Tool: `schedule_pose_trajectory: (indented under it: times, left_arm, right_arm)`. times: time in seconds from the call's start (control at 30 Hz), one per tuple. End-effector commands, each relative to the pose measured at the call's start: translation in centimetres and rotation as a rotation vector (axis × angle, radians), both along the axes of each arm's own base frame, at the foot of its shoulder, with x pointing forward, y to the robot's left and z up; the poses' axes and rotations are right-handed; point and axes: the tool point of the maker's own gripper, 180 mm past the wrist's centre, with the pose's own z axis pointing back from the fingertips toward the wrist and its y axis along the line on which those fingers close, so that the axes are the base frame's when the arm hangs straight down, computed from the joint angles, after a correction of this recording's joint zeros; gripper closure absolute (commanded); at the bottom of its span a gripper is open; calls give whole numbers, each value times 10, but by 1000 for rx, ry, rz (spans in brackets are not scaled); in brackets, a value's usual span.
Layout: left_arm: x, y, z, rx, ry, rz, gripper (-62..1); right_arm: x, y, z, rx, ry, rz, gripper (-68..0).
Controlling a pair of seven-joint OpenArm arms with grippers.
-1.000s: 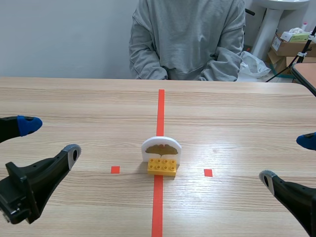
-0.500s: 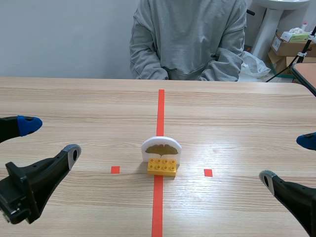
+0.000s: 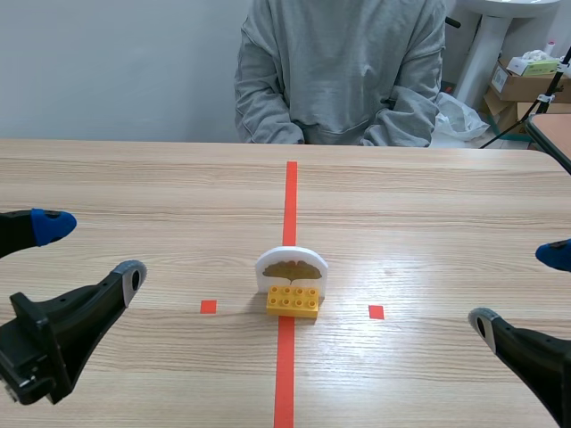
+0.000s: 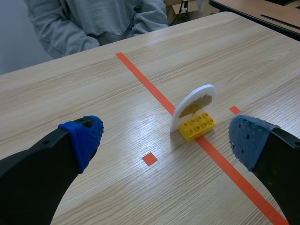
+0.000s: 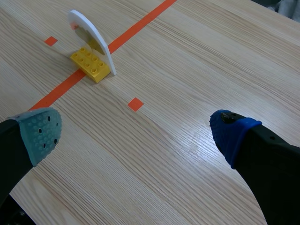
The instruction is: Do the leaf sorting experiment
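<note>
- seeing leaf card [image 3: 292, 265] upright in yellow brick [image 3: 293, 301] on centre tape line [image 3: 290, 196].
- we find left gripper [image 3: 89, 250] and right gripper [image 3: 519, 287] spread wide, empty.
- card lies between them; neither arm clearly nearer.

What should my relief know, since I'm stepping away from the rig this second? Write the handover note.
Left end effector: open, empty, raised at its side of the table.
Right end effector: open, empty, raised at its side.
Leaf card: upright in the yellow brick on the centre tape line, between the arms, apart from both.
Done: nothing sorted that I can see.
Left: grasp the card and sort it, probably to one side.
</note>
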Motion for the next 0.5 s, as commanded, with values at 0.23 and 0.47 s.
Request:
schedule_pose_trajectory:
  times: [0.23,0.47]
  left_arm:
    - [2,-2,7,-18,-21,-3,-572]
    - [2,-2,7,-18,-21,-3,-572]
  right_arm:
    - [4,5,9,7,-29,21,-667]
    - [5,2,6,-19,-18,23,-667]
